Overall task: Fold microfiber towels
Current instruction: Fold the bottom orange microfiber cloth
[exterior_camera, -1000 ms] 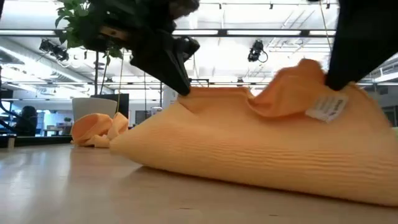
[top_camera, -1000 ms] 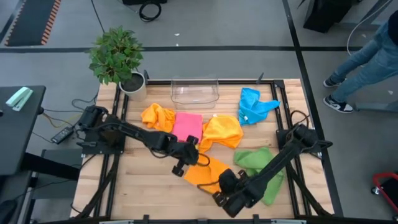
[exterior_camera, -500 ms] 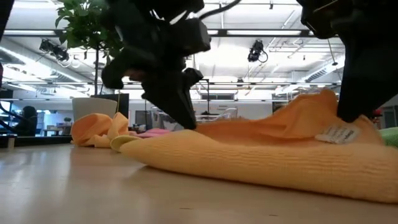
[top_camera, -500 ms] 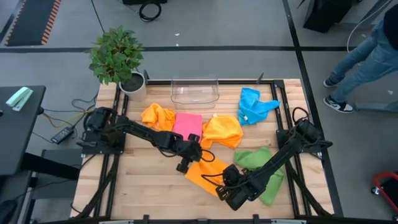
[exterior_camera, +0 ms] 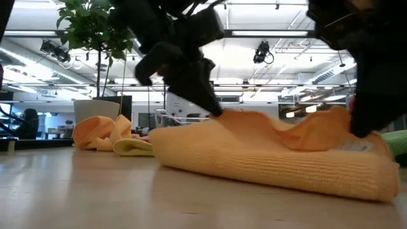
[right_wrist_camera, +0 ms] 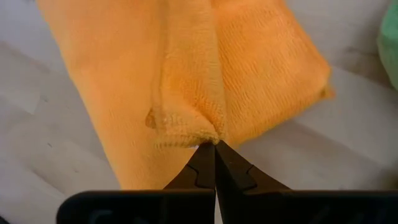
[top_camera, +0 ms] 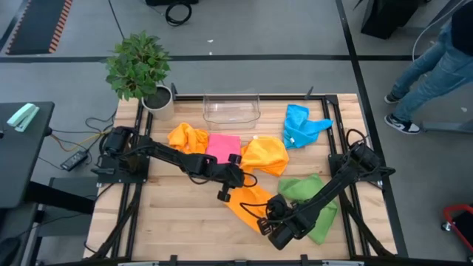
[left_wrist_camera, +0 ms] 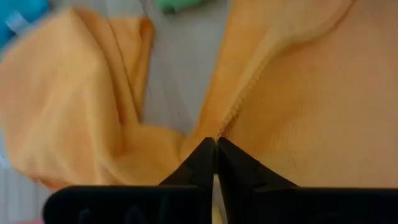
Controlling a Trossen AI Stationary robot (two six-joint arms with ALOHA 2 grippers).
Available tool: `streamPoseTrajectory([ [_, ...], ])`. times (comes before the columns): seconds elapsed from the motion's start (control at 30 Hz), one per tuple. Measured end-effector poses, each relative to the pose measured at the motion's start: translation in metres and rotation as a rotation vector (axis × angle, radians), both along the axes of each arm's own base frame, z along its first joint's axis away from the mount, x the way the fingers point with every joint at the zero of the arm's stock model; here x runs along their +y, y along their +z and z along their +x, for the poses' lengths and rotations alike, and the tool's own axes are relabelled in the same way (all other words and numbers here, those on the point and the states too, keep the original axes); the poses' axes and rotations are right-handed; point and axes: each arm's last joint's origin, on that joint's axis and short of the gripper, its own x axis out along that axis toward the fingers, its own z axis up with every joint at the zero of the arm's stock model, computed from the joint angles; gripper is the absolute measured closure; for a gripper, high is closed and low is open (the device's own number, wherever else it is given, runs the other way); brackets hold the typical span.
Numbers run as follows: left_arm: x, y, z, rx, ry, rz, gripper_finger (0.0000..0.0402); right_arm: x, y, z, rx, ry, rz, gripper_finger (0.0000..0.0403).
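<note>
A slatted wooden surface (top_camera: 170, 214) carries bright towels. From above, the orange towel (top_camera: 247, 203) lies near the front, between both arms; only the low view shows its doubled edge bulging upward. The left gripper (top_camera: 224, 194) reaches slantwise to its rear corner, jaws almost together at the hem. The right gripper (top_camera: 264, 224) stoops low over the front edge, jaws clamped on a fold.

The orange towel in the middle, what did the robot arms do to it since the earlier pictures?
Both grippers carried the orange towel's edge across, folding it narrower. The left gripper and right gripper moved rightward and pinch its edges, fingers together. The pink towel, blue towel, green towel and clear bin stayed put.
</note>
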Motion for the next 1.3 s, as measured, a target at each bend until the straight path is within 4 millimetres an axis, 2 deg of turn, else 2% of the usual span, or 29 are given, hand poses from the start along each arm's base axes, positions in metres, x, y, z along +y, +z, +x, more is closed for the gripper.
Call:
streamPoseTrajectory([
  [0.13,-0.001,0.003,0.003,-0.045,0.001,-0.01,0.0312,0.001,0.0,-0.002,0.006,-0.022,0.005,0.04],
  [0.3,0.006,0.0,-0.002,0.023,0.084,-0.014,0.023,0.0,0.0,-0.003,0.009,-0.028,0.001,0.04],
  [0.43,0.003,0.019,-0.01,0.001,0.12,-0.124,0.0191,0.0,0.0,-0.002,0.006,-0.024,-0.009,0.04],
  [0.53,-0.004,0.028,-0.019,0.035,0.118,-0.232,0.0184,0.0,0.0,-0.003,0.008,-0.017,-0.018,0.04],
  [0.73,-0.016,0.028,-0.032,0.301,0.206,-0.72,0.0193,-0.001,0.0,-0.003,0.0,-0.008,-0.036,0.04],
  [0.83,-0.02,0.026,-0.033,0.308,0.332,-0.8,0.0201,-0.001,0.0,-0.002,-0.007,-0.009,-0.041,0.04],
  [0.93,-0.015,0.011,-0.039,0.293,0.528,-0.792,0.0204,0.0,0.0,-0.001,-0.018,-0.01,-0.037,0.04],
  [1.0,-0.012,-0.002,-0.042,0.263,0.598,-0.858,0.0201,0.0,0.0,-0.001,-0.024,-0.009,-0.032,0.04],
  [1.17,-0.012,-0.028,-0.054,0.129,0.592,-1.126,0.0184,0.003,0.001,-0.002,-0.033,0.012,-0.028,0.04],
  [1.3,-0.007,-0.042,-0.064,0.084,0.646,-1.159,0.0181,0.006,0.001,-0.003,-0.037,0.022,-0.025,0.04],
])
